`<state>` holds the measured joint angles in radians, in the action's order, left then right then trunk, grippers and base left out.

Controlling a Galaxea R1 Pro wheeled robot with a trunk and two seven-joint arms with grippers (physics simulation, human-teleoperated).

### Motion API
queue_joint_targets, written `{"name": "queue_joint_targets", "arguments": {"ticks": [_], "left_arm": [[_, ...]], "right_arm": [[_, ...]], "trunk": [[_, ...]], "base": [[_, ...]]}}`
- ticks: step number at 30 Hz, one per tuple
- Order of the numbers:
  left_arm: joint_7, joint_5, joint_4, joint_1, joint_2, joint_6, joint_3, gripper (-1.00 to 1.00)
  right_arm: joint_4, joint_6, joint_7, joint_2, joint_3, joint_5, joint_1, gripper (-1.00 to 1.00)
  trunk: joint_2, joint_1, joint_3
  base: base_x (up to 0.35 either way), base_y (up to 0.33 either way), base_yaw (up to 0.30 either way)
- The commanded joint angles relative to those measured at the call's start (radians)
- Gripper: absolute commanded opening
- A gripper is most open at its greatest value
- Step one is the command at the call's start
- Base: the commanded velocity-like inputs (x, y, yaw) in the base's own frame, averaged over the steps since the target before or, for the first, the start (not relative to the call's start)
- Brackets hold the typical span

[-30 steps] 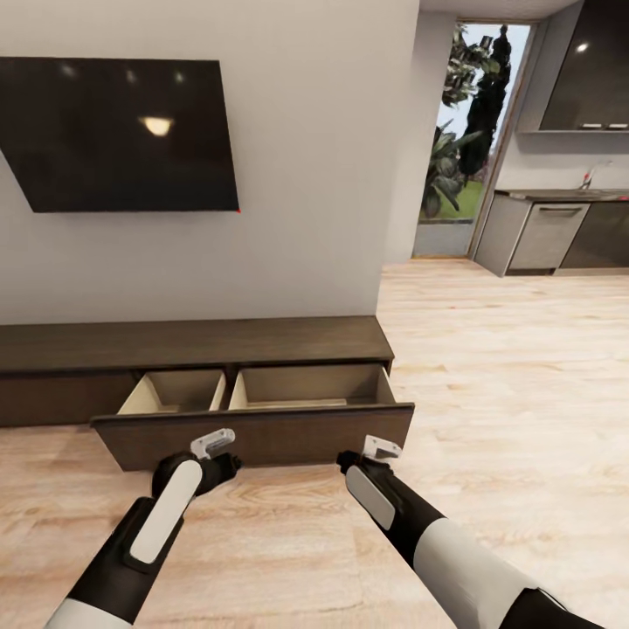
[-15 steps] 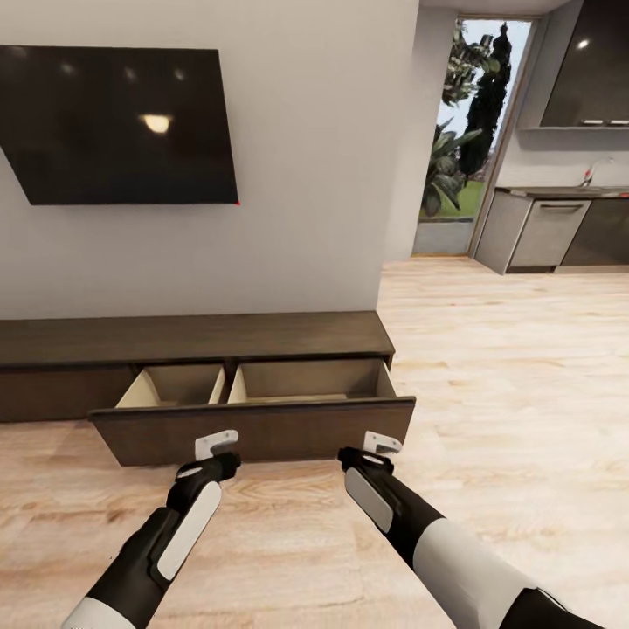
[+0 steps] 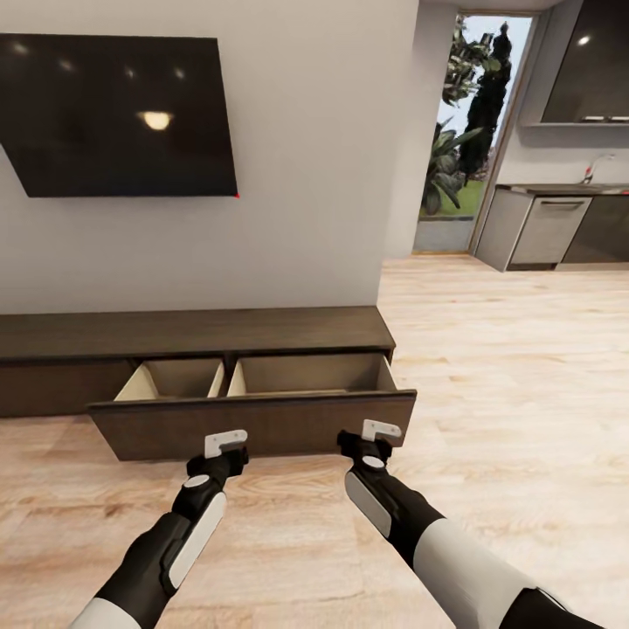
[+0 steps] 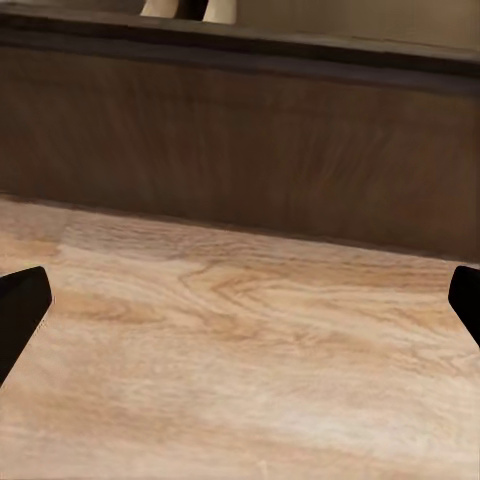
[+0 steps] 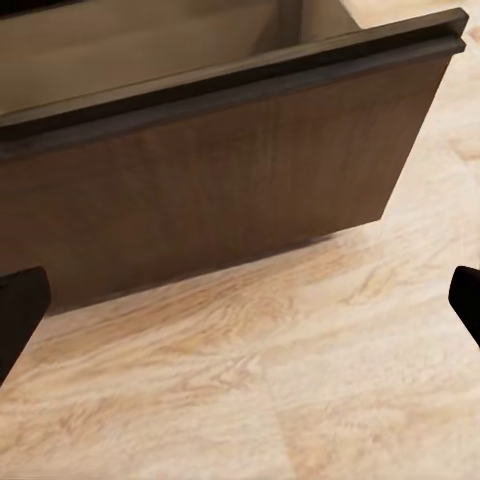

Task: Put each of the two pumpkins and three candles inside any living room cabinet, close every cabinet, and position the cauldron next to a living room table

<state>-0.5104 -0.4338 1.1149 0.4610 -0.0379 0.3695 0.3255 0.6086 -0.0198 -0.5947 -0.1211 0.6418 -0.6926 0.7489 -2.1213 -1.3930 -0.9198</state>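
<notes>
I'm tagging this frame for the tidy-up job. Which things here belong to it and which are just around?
Part of the job:
- cabinet, low and dark brown
- its pulled-out drawer, nothing visible inside
- left gripper and right gripper, both near the drawer front

Just around:
- wall TV
- kitchen units
- wooden floor

Cabinet (image 3: 192,332) below TV (image 3: 118,114); kitchen right.

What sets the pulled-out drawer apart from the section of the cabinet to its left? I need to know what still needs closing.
The open drawer juts out over the floor, its pale interior showing; the left cabinet section sits flush, showing nothing inside. Both grippers, left and right, are at the drawer's front, none at the left section. Both share dark brown wood.
</notes>
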Motion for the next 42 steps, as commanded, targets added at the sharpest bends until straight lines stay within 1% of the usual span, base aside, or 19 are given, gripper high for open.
{"name": "queue_joint_targets", "arguments": {"ticks": [1,2,4,8,10,13,16,19,25,32,37,40,42], "left_arm": [[-0.009,0.001,0.001,0.001,0.0,0.002,0.004,1.0],[-0.009,0.009,0.001,0.001,0.0,0.002,0.004,1.0],[-0.008,0.014,0.001,0.001,0.002,0.002,0.004,1.0],[-0.007,0.016,0.006,0.001,0.004,0.004,0.004,1.0],[-0.006,0.016,0.01,0.001,0.007,0.008,0.005,1.0],[-0.006,0.017,0.011,0.001,0.016,0.01,0.008,1.0],[-0.005,0.017,0.011,0.001,0.02,0.011,0.01,1.0],[-0.005,0.018,0.011,0.001,0.02,0.013,0.01,1.0],[-0.005,0.017,0.012,0.001,0.02,0.015,0.01,1.0],[-0.005,0.018,0.012,0.001,0.02,0.015,0.01,1.0],[-0.006,0.018,0.013,0.001,0.019,0.015,0.009,1.0],[-0.007,0.019,0.016,0.001,0.02,0.016,0.009,1.0],[-0.008,0.019,0.017,0.001,0.021,0.016,0.009,1.0]], "right_arm": [[0.0,0.001,0.009,0.0,0.005,-0.004,0.001,1.0],[-0.002,0.009,0.032,0.001,0.005,-0.004,0.001,1.0],[-0.005,0.015,0.055,0.0,0.005,-0.003,0.001,1.0],[-0.007,0.018,0.07,0.002,0.008,-0.002,0.001,1.0],[-0.007,0.02,0.072,0.003,0.026,0.007,0.001,1.0],[-0.008,0.022,0.073,0.002,0.06,0.033,0.001,1.0],[-0.008,0.023,0.073,0.002,0.071,0.045,0.001,1.0],[-0.008,0.026,0.073,0.002,0.074,0.048,0.001,1.0],[-0.009,0.074,0.075,0.004,0.078,0.047,0.001,1.0],[-0.01,0.082,0.075,0.003,0.08,0.046,0.001,1.0],[-0.025,0.083,0.12,0.002,0.08,0.044,0.001,1.0],[-0.065,0.085,0.146,0.001,0.08,0.047,0.001,1.0],[-0.078,0.085,0.149,0.0,0.08,0.047,0.001,1.0]], "trunk": [[-0.008,-0.004,-0.004],[-0.015,-0.008,-0.007],[-0.029,-0.015,-0.014],[-0.057,-0.031,-0.026],[-0.071,-0.038,-0.032],[-0.092,-0.05,-0.042],[-0.113,-0.061,-0.051],[-0.134,-0.073,-0.061],[-0.176,-0.096,-0.079],[-0.225,-0.123,-0.101],[-0.26,-0.142,-0.117],[-0.281,-0.153,-0.126],[-0.295,-0.161,-0.133]], "base": [[0.0,0.0,0.0],[0.0,0.0,0.0],[0.0,0.0,0.0],[0.0,0.0,0.0],[0.0,0.0,0.0],[0.0,0.0,0.0],[0.0,0.0,0.0],[0.0,0.0,0.0],[0.0,0.0,0.0],[0.0,0.0,0.0],[0.0,0.0,0.0],[0.0,0.0,0.0],[0.0,0.0,0.0]]}}
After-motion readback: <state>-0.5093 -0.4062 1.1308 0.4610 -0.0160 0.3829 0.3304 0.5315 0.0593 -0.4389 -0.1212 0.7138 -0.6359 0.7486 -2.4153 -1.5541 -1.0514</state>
